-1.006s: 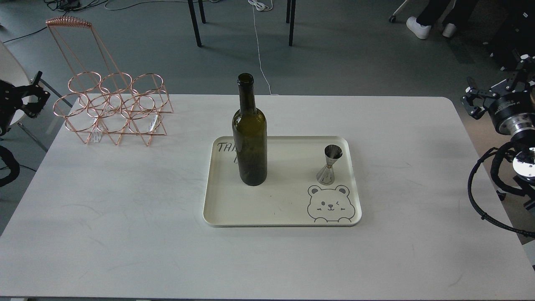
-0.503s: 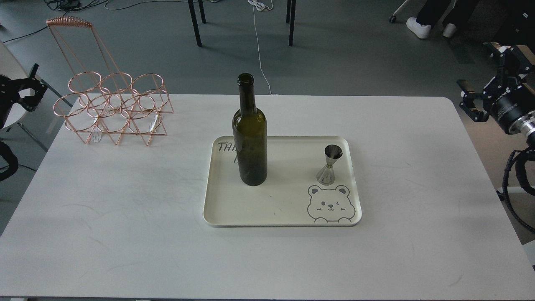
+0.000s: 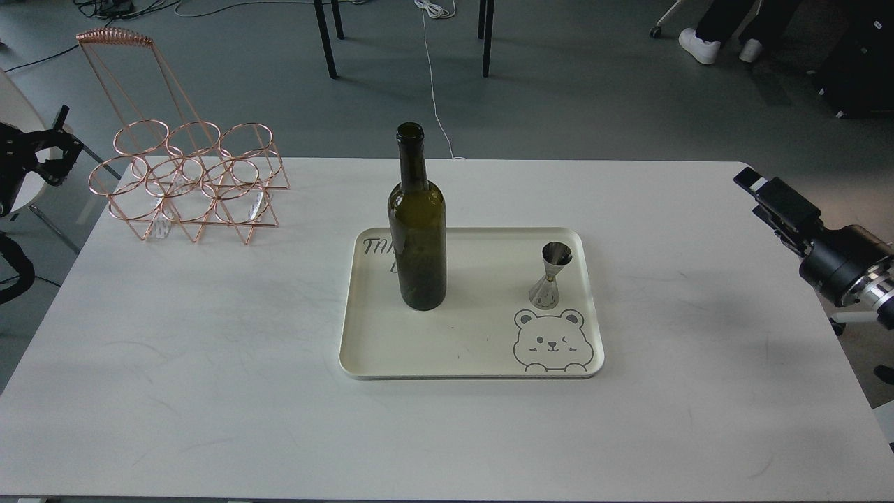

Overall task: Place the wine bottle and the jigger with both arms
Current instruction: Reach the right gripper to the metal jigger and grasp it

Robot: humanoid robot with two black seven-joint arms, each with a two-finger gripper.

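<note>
The dark green wine bottle (image 3: 418, 237) stands upright on the left part of a cream tray (image 3: 475, 353). The small silver jigger (image 3: 552, 274) stands upright on the tray's right side, just above a bear drawing. My left gripper (image 3: 59, 143) hangs off the table's far left edge, beside the copper rack, with its two fingers apart and empty. My right gripper (image 3: 751, 190) reaches over the table's right edge, pointing left toward the tray, well apart from the jigger. It is seen side-on, so its fingers cannot be told apart.
A copper wire bottle rack (image 3: 188, 185) with several rings and a tall handle stands at the table's back left. The white table (image 3: 209, 349) is bare around the tray. Chair legs, cables and a person's feet are on the floor behind.
My right gripper has swung down and inward over the table's right edge and turned side-on. My left gripper has shifted slightly. Bottle and jigger have not moved.
</note>
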